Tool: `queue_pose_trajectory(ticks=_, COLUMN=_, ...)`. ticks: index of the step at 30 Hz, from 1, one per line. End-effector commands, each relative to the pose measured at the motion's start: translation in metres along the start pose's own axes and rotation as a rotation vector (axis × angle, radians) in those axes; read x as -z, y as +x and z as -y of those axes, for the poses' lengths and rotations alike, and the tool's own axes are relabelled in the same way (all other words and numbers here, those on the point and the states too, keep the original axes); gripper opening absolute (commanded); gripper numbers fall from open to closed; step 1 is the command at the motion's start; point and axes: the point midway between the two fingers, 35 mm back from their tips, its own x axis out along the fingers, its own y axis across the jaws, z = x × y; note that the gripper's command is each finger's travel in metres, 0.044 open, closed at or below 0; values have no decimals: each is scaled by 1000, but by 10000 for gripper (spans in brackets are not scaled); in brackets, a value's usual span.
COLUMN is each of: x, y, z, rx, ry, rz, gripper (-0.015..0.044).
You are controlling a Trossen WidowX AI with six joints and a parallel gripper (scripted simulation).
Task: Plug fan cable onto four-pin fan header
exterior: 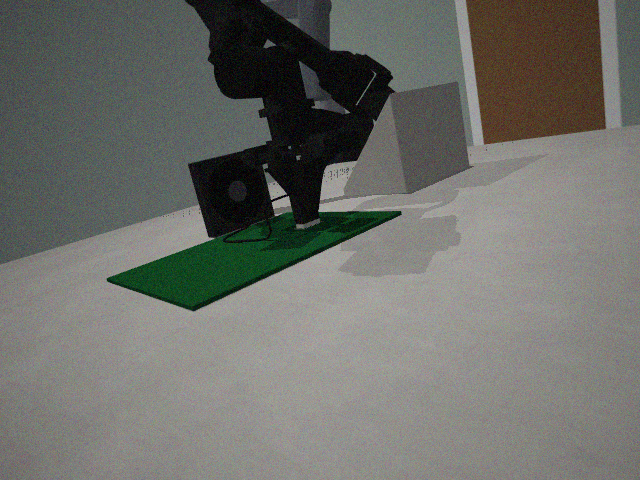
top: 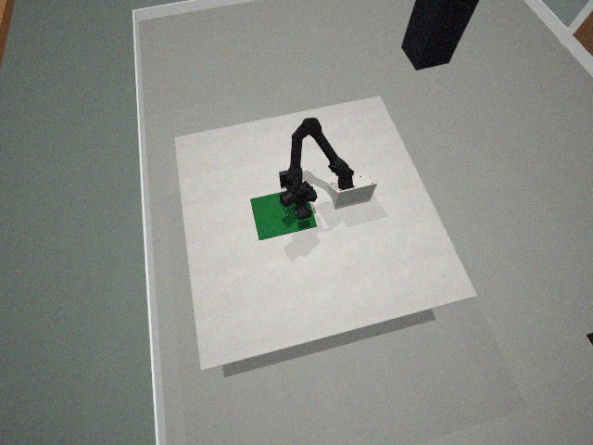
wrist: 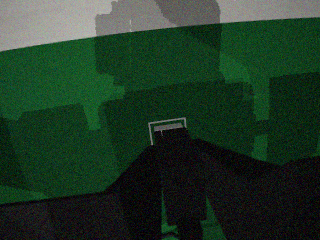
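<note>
The green board lies flat on the table. The pale header stands on it, its rim showing as a thin outline in the wrist view. My gripper points down over the header and is shut on the dark plug. The plug is down at the header, within or against its rim; the fingers hide most of it, and its exact depth cannot be told. The cable loops low over the board between the fan and the gripper.
The fan stands upright at the board's back edge. A grey wedge-shaped block stands beyond the board, under the arm's base. The arm's shadow falls across the board. A dark pillar-like shape stands beyond the table's far edge.
</note>
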Motion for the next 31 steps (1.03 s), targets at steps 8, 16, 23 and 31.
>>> queue_pose_trajectory(ticks=8, x=0, y=-2, z=0, rx=0, ry=1, rz=0, gripper=260)
queue_pose_trajectory(ticks=16, x=0, y=-55, z=1, rx=-1, ry=-3, rz=2, gripper=260)
queue_pose_trajectory(ticks=23, x=-22, y=-59, z=36, rx=16, ry=-8, rz=0, gripper=260)
queue_pose_trajectory(ticks=31, x=-84, y=-56, z=89, rx=7, ry=-6, rz=5, gripper=260)
